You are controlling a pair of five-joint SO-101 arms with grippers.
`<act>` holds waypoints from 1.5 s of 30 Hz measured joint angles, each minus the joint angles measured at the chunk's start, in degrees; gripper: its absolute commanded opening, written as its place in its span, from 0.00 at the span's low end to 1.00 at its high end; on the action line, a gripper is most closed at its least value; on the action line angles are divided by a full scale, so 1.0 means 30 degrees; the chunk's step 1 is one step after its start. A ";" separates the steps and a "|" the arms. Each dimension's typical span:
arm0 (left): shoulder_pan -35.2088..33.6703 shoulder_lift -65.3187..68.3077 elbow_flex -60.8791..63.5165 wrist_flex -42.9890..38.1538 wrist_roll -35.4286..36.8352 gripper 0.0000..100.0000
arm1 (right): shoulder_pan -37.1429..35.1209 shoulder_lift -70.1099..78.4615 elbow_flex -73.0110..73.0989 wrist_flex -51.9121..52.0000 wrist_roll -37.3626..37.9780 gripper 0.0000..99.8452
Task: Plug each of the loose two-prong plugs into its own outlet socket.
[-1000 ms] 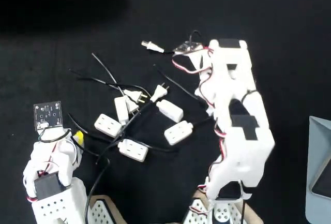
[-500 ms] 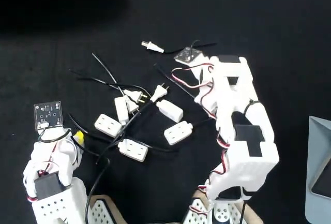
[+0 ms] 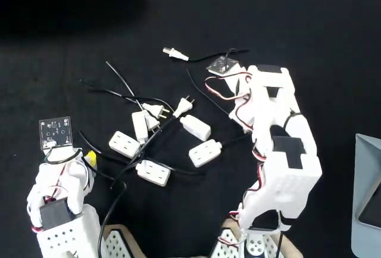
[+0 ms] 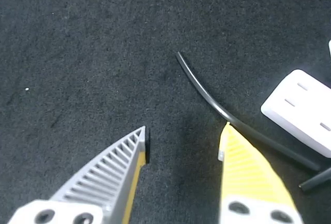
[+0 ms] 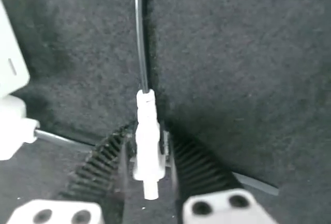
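My right gripper [image 5: 148, 140] is shut on a white two-prong plug [image 5: 146, 111], whose black cord [image 5: 138, 32] runs away over the black cloth. A white outlet socket [image 5: 9, 105] lies just beside it. In the high view the right arm [image 3: 275, 133] covers that plug; its cord [image 3: 207, 94] trails out toward the table's middle. Several white outlet sockets [image 3: 205, 152] and loose plugs [image 3: 184, 105] lie tangled in black cords at the centre, and one plug [image 3: 174, 53] lies farther back. My left gripper [image 4: 183, 144] is open above bare cloth, near a cord [image 4: 207, 97] and a socket [image 4: 305, 110].
The left arm [image 3: 59, 198] sits at the near left corner with a small circuit board [image 3: 55, 133] above it. A grey tray [image 3: 366, 192] stands at the right edge. The black cloth is bare at the far side and along the left.
The right arm has come down to the cloth, with only a small shift sideways. The left arm has not moved.
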 measured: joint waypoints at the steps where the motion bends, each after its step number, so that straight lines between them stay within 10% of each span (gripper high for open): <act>1: 0.0000 0.0000 0.0000 0.0000 0.0000 0.23 | 0.0029 0.0000 0.0000 0.0000 0.0059 0.01; 13: 0.0000 0.0000 0.0000 -0.0176 0.0000 0.23 | -0.0322 -0.5187 0.0674 0.2637 0.0088 0.01; 32: 0.4777 0.0000 0.0029 -1.0842 0.5275 0.23 | -1.0168 -2.4498 0.7179 0.2432 -0.7941 0.01; 45: 1.0168 0.0000 -0.2725 -1.1077 0.6535 0.16 | -1.6029 -2.5905 0.8938 0.1553 -0.9465 0.01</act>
